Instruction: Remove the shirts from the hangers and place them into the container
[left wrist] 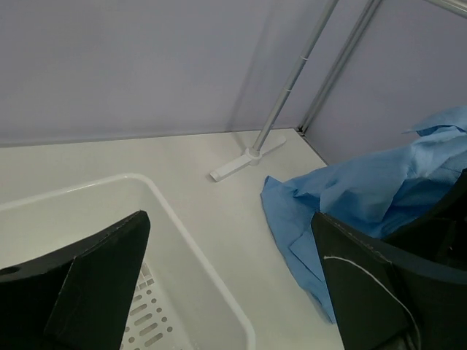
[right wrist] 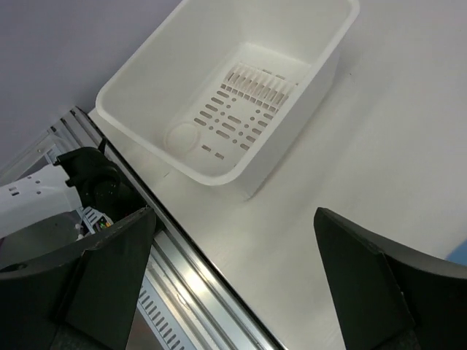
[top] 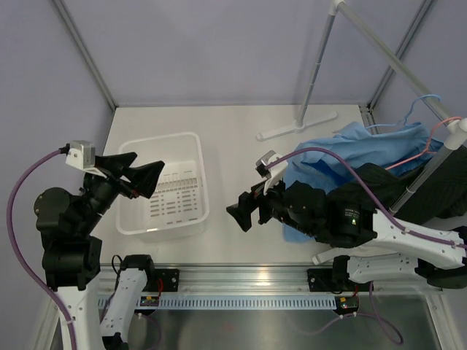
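Observation:
The white container stands on the table at the left, nothing inside it; its rim shows in the left wrist view and most of the container in the right wrist view. At the right, the light blue shirt spills from the rack onto the table, with the black shirt beside it. A light blue hanger and a pink hanger poke out of the shirts. My left gripper hovers open over the container. My right gripper is open between container and shirts.
A grey rack pole with a white foot stands at the back, and a second pole crosses the shirts. The metal rail runs along the near edge. Purple walls close in the table.

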Controlling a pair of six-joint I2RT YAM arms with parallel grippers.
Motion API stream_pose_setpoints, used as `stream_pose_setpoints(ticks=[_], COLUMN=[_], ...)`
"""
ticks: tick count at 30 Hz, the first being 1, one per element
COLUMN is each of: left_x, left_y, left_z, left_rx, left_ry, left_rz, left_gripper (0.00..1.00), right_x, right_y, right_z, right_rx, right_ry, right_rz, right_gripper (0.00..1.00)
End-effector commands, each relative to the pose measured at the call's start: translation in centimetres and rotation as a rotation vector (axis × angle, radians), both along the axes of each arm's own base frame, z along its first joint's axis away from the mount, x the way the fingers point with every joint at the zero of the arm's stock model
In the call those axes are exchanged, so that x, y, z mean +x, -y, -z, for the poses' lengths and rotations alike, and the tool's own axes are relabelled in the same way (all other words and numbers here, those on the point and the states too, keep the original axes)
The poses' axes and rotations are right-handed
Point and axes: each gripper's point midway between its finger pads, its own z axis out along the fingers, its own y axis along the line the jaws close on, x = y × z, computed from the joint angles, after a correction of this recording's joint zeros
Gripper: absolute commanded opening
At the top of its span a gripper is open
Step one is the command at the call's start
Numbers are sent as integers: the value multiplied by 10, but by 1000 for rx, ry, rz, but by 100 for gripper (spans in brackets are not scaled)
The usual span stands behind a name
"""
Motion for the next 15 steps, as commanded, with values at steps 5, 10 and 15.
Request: stream_pose_setpoints(ticks=[5,10,15], left_x=[-11,19,40], left_y=[42,44,87], left_z=[-32,-39,-38], left_rx=[24,0,65], left_ry=[95,52,47], left_rz=[316,332,385], left_gripper=[94,83,84], right_x=[-21,-34,-19], right_y=[5,4,34], right_z=[-10,3,20], right_rx=[-69,-216,-193], right_ry=[52,102,93], right_rz=[119,225,395], right_gripper=[100,100,99])
